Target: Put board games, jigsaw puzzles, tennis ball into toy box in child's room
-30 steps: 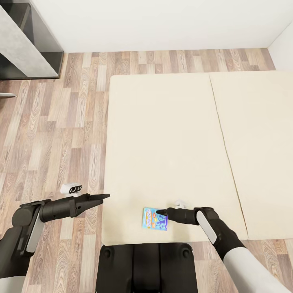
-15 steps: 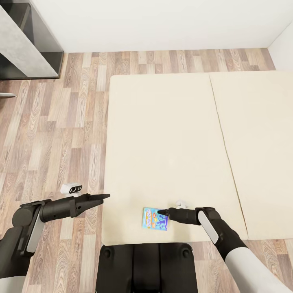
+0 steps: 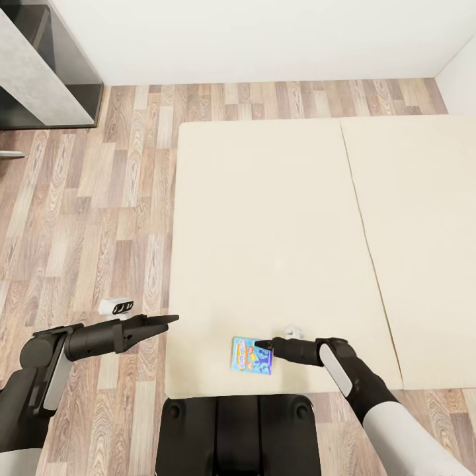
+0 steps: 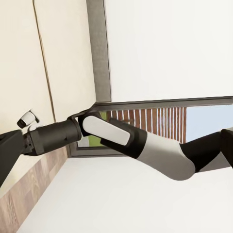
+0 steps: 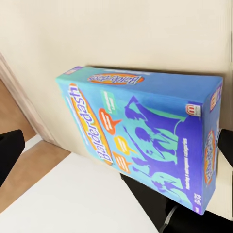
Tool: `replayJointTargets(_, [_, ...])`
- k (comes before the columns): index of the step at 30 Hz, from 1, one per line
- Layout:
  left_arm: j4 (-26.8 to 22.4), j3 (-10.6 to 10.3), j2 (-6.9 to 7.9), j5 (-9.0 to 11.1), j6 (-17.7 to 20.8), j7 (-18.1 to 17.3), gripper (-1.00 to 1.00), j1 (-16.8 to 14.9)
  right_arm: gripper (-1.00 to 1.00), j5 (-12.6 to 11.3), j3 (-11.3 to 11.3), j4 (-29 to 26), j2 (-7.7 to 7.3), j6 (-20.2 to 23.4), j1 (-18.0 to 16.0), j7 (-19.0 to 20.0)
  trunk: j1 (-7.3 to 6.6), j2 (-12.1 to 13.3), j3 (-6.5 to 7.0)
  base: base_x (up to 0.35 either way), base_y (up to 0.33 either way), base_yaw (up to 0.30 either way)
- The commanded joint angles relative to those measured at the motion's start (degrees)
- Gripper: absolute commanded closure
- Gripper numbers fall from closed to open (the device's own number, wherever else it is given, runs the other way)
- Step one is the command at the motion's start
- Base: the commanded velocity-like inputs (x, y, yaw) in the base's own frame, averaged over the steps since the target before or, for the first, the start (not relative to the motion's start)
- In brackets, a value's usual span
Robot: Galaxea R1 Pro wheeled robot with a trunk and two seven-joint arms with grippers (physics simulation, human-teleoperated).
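Wood plank flooring (image 3: pixel 86 218) surrounded a wide cream bed (image 3: pixel 277 218), whose mattress was divided by a seam running away from the robot. On the bed's near edge lay the small blue board game (image 3: pixel 252 355), flat, face up, its long axis running roughly left to right, along the near edge. The right gripper (image 3: pixel 262 344) sat at the box's right edge, level with its upper corner; in the right wrist view (image 5: pixel 116 165) the dark fingertips (image 5: pixel 9 145) appeared at either side of the frame with the box (image 5: pixel 145 141) between them, so the claw was spread, and contact with the box could not be confirmed. That view also showed the lid lettering, reading "Balderdash", which the head view was too coarse to resolve. The left gripper (image 3: pixel 165 320) hung over the floor just off the bed's left edge, its fingers spread open and holding nothing. A small white camera was mounted on the left arm's wrist. A grey shelving unit (image 3: pixel 39 73) stood at the far left by the white wall (image 3: pixel 264 33). Nothing lay between the box and the right gripper. The left wrist view showed the right arm (image 4: pixel 126 143) extended across the bed, with a grey headboard edge (image 4: pixel 99 48) beyond.
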Motion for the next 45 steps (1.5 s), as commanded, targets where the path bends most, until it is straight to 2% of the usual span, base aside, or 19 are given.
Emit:
replayJointTargets(1, [-0.02,0.00,0.00,-0.04,0.60,-0.22,-1.00,-0.01,-1.00,-0.13,0.13,0.21,-0.04,0.07,-0.09,0.03,0.03,-0.09,-0.06,0.000,0.000,0.000])
replayJointTargets(11, [-0.02,-0.05,-0.08,-0.06,0.56,-0.20,-1.00,-0.01,-1.00,-0.05,0.13,1.57,0.02,-1.75,-0.42,0.02,0.03,-0.09,-0.06,0.000,0.000,0.000])
replayJointTargets(27, [-0.02,-0.09,-0.14,-0.12,0.55,-0.11,-1.00,-0.01,-1.00,1.55,0.05,3.18,0.21,-2.33,-0.62,0.07,0.03,-0.09,-0.06,0.000,0.000,0.000])
replayJointTargets(35, [-0.02,-0.09,-0.14,-0.12,0.59,-0.11,-1.00,-0.01,-1.00,1.86,0.19,3.25,1.56,-2.26,-0.70,0.10,0.03,-0.09,-0.06,0.000,0.000,0.000])
replayJointTargets(45, [-0.02,-0.09,-0.06,-0.12,0.60,-0.19,-1.00,-0.01,-1.00,2.06,0.29,3.17,1.86,-2.33,-0.68,0.13,0.03,-0.09,-0.06,0.000,0.000,0.000])
